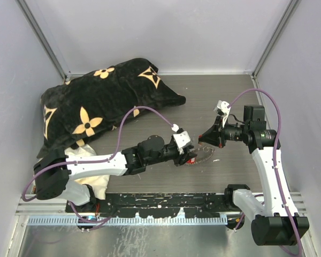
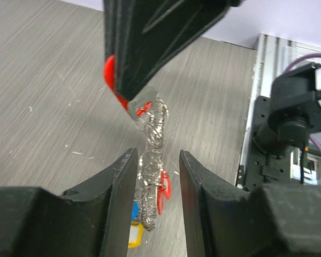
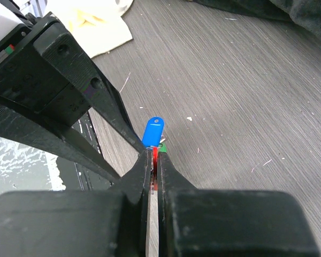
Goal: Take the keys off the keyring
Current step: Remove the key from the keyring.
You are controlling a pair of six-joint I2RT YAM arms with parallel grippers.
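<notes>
Right pincer: clamped almost closed, thin red sliver between the tips; left wrist view shows it gripping the red key by the head, pale head just below the tips
Left pincer: part open, one finger either side of the keyring, gap on both sides, holding nothing
Keyring: silver wire coil, runs from the right pincer tips down between the left fingers; in the top view it sits mid worktop between the two pincers; can't tell if its low end touches the worktop
Keys: second red key on the coil's right side, between the left fingers; blue key sticks up just past the right tips, green head beside it; yellow head at the coil's low end
Pincer spacing: tip to tip, close, no contact that I can see
Worktop: grey wood grain
Pillow: black with tan flower pattern, far left, well apart from the keyring
Cloth: cream, near left, partly under the left arm
</notes>
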